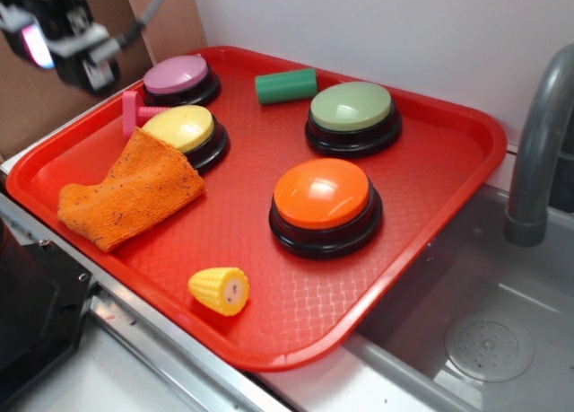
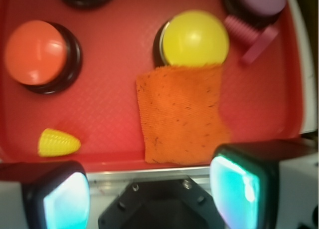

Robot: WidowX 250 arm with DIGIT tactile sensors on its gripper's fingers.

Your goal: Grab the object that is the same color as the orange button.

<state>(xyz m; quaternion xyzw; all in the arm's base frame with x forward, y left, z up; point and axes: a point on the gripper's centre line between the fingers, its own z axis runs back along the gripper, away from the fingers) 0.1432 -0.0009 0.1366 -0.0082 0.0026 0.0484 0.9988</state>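
The object, an orange knitted cloth (image 1: 133, 193) (image 2: 182, 112) with dark specks, lies on the left part of the red tray (image 1: 269, 322), its far edge resting against the yellow-domed button (image 1: 182, 129) (image 2: 195, 38). The orange button (image 1: 324, 203) (image 2: 37, 54), a glossy dome on a black base, stands mid-tray to the cloth's right. My gripper (image 1: 61, 37) (image 2: 149, 196) hangs high above the tray's back-left corner, well apart from the cloth. Its fingers (image 2: 239, 189) stand wide apart with nothing between them; it is open.
On the tray too are a green-domed button (image 1: 352, 116), a pink-domed button (image 1: 179, 78), a green cylinder (image 1: 286, 86), a pink toy (image 1: 136, 112) and a small yellow toy corn (image 1: 221, 290) (image 2: 58, 142). A sink basin (image 1: 489, 340) and grey faucet (image 1: 538, 152) lie to the right.
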